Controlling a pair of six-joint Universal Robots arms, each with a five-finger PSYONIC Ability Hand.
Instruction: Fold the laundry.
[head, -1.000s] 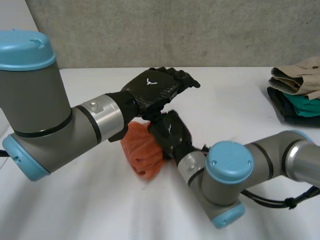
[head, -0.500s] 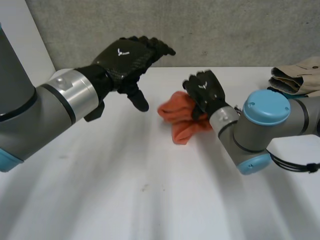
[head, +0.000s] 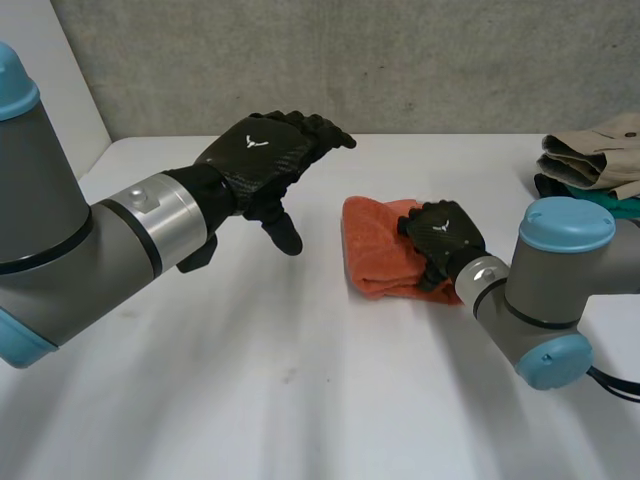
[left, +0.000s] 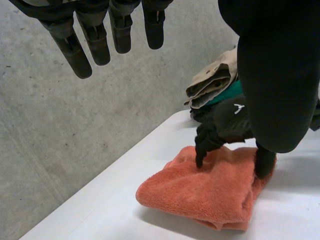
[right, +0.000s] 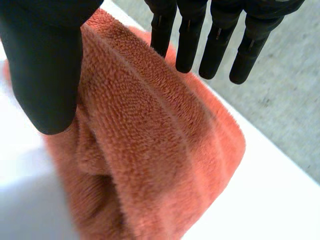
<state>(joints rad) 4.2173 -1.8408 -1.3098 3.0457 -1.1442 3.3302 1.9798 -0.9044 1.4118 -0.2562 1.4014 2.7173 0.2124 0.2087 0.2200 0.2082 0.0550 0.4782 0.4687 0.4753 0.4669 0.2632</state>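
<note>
An orange towel (head: 380, 250), folded into a thick bundle, lies on the white table (head: 300, 400) right of centre. My right hand (head: 443, 235) rests on the towel's right end with its fingers straightened. In the right wrist view the fingers (right: 215, 30) stretch out over the towel (right: 150, 150) and the thumb (right: 45, 65) stands apart at its side. The left wrist view has the right hand (left: 227, 122) touching the top of the towel (left: 205, 187) with a fingertip. My left hand (head: 265, 155) hovers open in the air to the left of the towel, holding nothing.
A stack of folded clothes (head: 595, 175), beige on top with teal and dark pieces below, sits at the table's far right edge, just behind my right arm. A grey wall runs along the back of the table.
My right hand carried the orange towel rightward, laid it flat on the table and loosened its fingers. My left hand pulled away to the left.
</note>
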